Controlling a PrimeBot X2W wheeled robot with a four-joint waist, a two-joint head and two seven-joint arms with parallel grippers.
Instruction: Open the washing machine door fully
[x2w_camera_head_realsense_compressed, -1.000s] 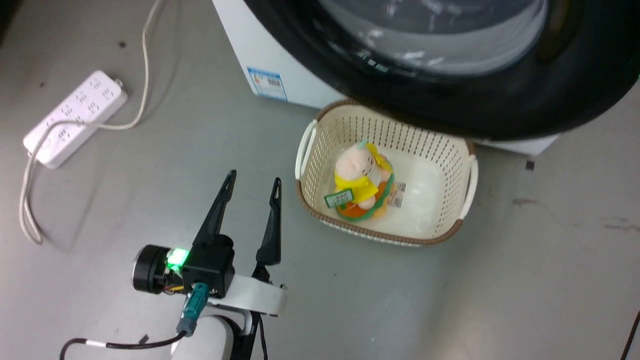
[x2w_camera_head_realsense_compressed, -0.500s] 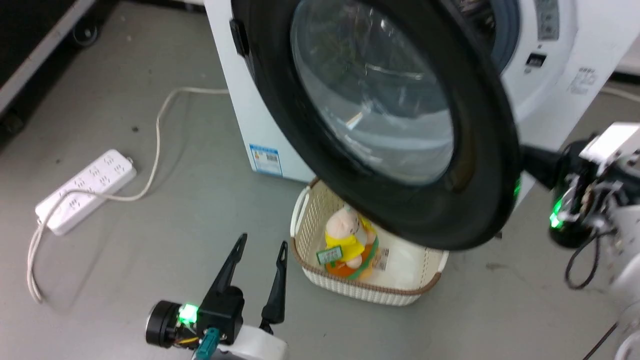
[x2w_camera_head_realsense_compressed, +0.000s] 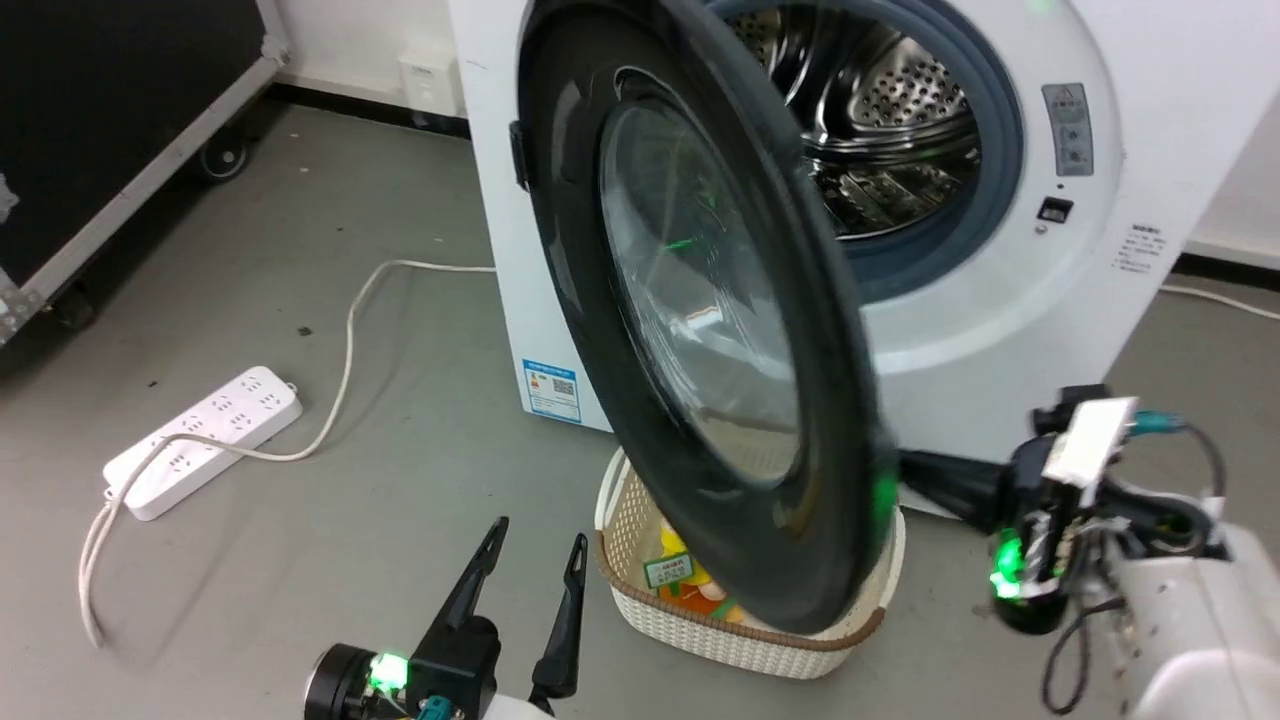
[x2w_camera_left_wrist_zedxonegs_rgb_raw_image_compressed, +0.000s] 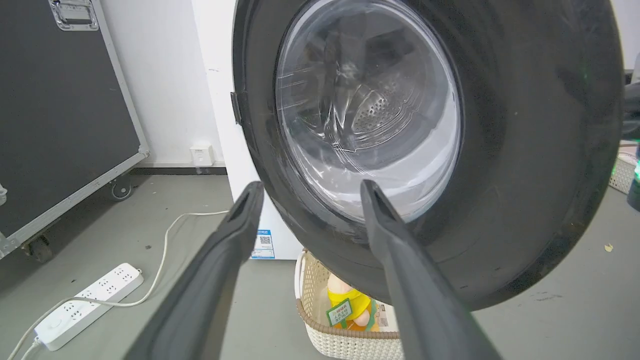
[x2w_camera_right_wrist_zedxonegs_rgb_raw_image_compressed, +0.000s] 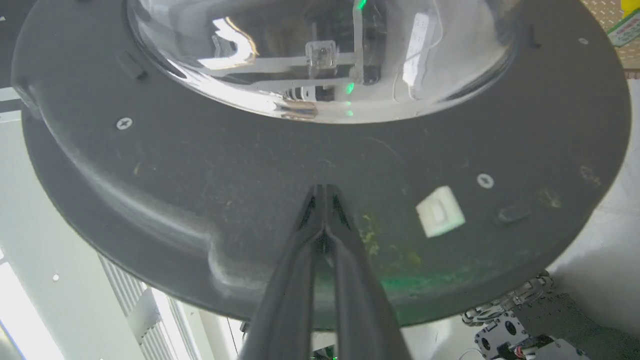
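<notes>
- I have the washing machine door (x2w_camera_head_realsense_compressed: 700, 330) standing well out from the front of the white washing machine (x2w_camera_head_realsense_compressed: 1000, 330), hinged on the side that lies left in the head view, with its free edge turned towards the head camera.
- The steel drum opening (x2w_camera_head_realsense_compressed: 880, 130) with its grey-blue rim is uncovered beside the door.
- My right gripper (x2w_camera_right_wrist_zedxonegs_rgb_raw_image_compressed: 324, 189) has its two fingers pressed flat together with nothing between them.
- In the right wrist view its tips point at the dark inner face of the door (x2w_camera_right_wrist_zedxonegs_rgb_raw_image_compressed: 200, 165), just below the bulging glass bowl and beside a small white latch block (x2w_camera_right_wrist_zedxonegs_rgb_raw_image_compressed: 440, 217).
- They look to be resting on that face, though from this angle I cannot tell contact from a thin gap.
- In the head view the right gripper (x2w_camera_head_realsense_compressed: 940, 475) reaches in from the right, its fingertips hidden behind the door's lower edge.
- My left gripper (x2w_camera_head_realsense_compressed: 540, 532) is spread wide and empty, low at the left, fingers pointing up towards the door's outer face and clear of it.
- In the left wrist view the left gripper (x2w_camera_left_wrist_zedxonegs_rgb_raw_image_compressed: 311, 184) frames the lower part of the door's glass (x2w_camera_left_wrist_zedxonegs_rgb_raw_image_compressed: 370, 110).
- A cream basket (x2w_camera_head_realsense_compressed: 640, 610) sits on the floor under the door's lower rim, with a yellow plush toy (x2w_camera_head_realsense_compressed: 690, 585) in it.
- A white power strip (x2w_camera_head_realsense_compressed: 205, 440) lies on the grey floor to the left, its cord trailing towards the machine.
</notes>
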